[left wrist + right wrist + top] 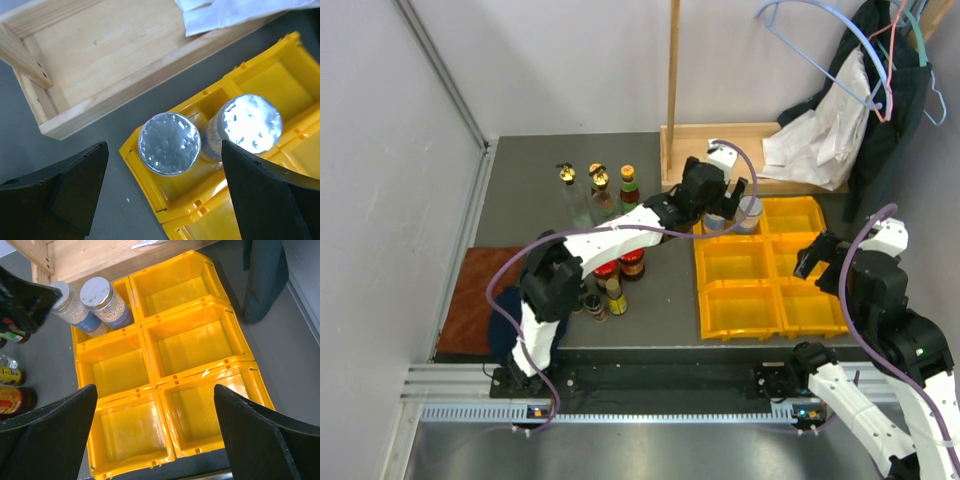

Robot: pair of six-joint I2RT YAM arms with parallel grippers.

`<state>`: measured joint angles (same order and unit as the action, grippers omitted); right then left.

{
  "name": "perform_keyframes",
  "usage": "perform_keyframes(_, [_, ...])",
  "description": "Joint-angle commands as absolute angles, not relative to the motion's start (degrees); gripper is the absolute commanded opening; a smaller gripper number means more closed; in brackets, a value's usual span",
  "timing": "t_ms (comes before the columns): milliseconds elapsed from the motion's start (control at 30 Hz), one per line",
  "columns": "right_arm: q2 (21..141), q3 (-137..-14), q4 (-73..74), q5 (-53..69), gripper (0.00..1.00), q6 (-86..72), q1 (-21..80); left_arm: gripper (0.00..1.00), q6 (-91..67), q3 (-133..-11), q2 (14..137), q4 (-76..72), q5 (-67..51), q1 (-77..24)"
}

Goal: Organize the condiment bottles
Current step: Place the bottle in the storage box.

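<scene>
– Over the far-left pocket of the yellow bin (735,284) we've got our left gripper (165,150) hanging, its fingers (75,185) spread wide and clear of everything, holding nothing.

– What's under it?

– A silver-lidded jar (169,144) and a second silver-lidded jar (251,123). Both stand upright, side by side in that same pocket. We can't tell if they touch. From the right wrist cam we see pale grains inside and blue labels.

– Right side?

– Our right gripper (155,390) hovers above the bin's near pockets w/ jaws wide apart, gripping nothing.

– Where's the rest of the bottles?

– All on the grey table (660,310), left of the bin. At the far side we see a row of three: two clear gold-stoppered bottles (598,185), then a yellow-capped bottle (628,188) next to them, all upright. Nearer us, two red-lidded jars (632,262) and a few small bottles (615,295) sit bunched approx. at the left arm's elbow. The arm covers part of that group, so we can't count it.

– Other stuff?

– A wooden tray (100,60) lies just beyond the bin, and a brown mat (475,290) sits at the table's near-left corner.
</scene>
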<state>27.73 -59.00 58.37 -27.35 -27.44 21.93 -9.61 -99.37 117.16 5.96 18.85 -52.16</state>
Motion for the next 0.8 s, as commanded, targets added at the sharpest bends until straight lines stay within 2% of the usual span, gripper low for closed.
perform_keyframes(0, [28.0,-60.1,57.5,-26.9,0.99,-27.0,21.4,0.99,-10.2,-97.9,107.9,3.9,16.4,-52.1])
perform_keyframes(300, [27.7,-58.5,55.4,-22.4,0.99,-25.0,21.4,0.99,-10.5,-89.7,94.0,12.1,19.0,-52.1])
perform_keyframes(567, [31.9,-55.2,51.4,-9.1,0.99,-25.7,21.4,0.99,-19.3,-72.4,76.1,17.7,29.0,-52.0])
perform_keyframes(767, [30.3,-49.5,40.9,-0.2,0.99,-30.0,21.4,0.99,-30.1,-58.5,60.0,16.3,36.2,-52.0])
